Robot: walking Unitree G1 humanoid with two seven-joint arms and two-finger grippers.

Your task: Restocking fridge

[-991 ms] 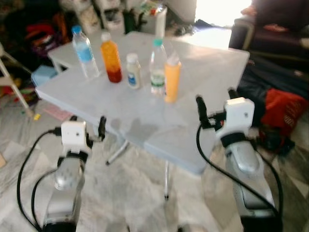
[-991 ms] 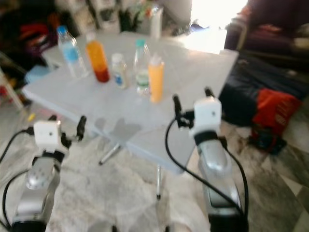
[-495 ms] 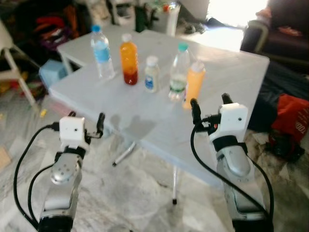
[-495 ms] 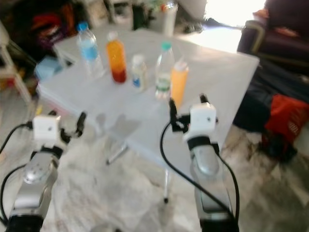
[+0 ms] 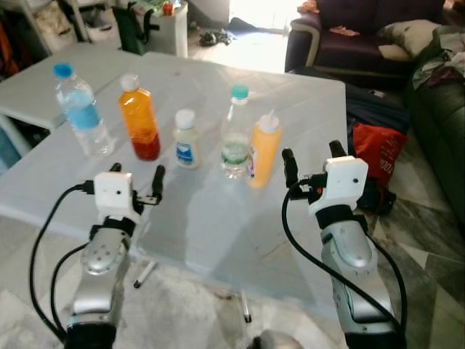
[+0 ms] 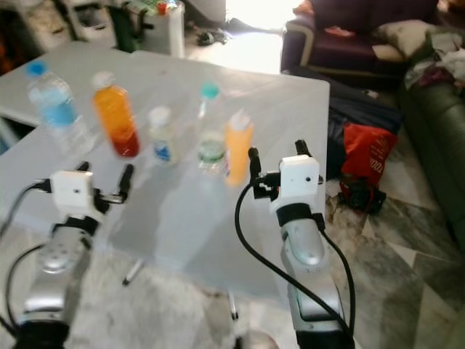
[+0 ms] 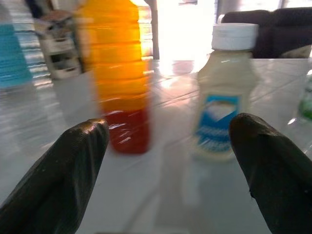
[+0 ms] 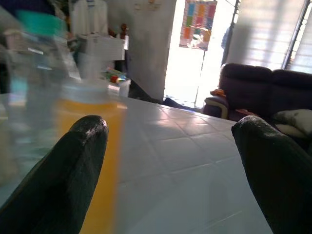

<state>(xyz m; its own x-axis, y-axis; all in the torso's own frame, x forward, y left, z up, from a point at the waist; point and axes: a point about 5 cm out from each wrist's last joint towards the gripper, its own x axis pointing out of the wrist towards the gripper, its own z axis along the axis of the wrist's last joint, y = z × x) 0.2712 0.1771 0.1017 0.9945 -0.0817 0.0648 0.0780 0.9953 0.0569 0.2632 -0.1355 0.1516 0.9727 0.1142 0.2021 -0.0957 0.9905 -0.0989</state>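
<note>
Left eye view puts both arms nearest us, raised over the near edge of the pale worktop (image 5: 218, 225): the left gripper (image 5: 136, 177) with fingers spread and empty, the right gripper (image 5: 312, 158) likewise wide apart, holding nothing. Just beyond the right gripper stands the orange squeeze bottle (image 5: 263, 150), touching or nearly touching the clear green-capped bottle (image 5: 235, 133). Ahead of the left gripper sit the small white-capped bottle (image 5: 186, 139) and the orange juice bottle (image 5: 139, 117); farther left, the blue-capped water bottle (image 5: 80, 110). Beyond them, a dark sofa (image 5: 349, 33). Looks like the approach step, nothing picked yet; next, I'd judge, a gripper must advance until its fingers straddle one bottle, then close without toppling its neighbour.
</note>
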